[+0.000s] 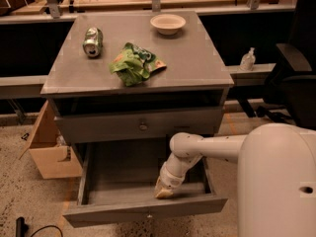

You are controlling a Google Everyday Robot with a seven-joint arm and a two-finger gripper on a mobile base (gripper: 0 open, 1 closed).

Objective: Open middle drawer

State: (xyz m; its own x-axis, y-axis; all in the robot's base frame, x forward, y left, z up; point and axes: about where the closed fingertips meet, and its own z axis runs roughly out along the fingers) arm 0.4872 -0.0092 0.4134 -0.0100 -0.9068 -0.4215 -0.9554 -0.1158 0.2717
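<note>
Middle drawer (113,214): stands open, projecting well out from under the front edge of the bench (197,58) toward the camera. Its floor is exposed and looks bare. The long axis of its front panel runs left to right, parallel to the bench's front edge.

Gripper (164,190): down inside the drawer, right of centre and just behind the front panel's inner face. It may be touching the panel or the drawer floor. It is closed; cannot tell whether it grasps anything.

Key relation: the front panel lies on the camera side of the gripper, so any further opening means drawing outward, square to the panel. The single arm (197,149) enters over the drawer's right side.

Judgement: the opening looks essentially complete. What remains is probably lifting clear without catching the panel's rim.

Above: the upper drawer (98,127) is closed, its knob (143,126) at centre.

Bench top:
- can (92,41) lying toward the rear left corner
- green bag (134,63) near the middle
- bowl (168,22) at the back edge

Cardboard box (49,152) on the floor beside the left edge.
</note>
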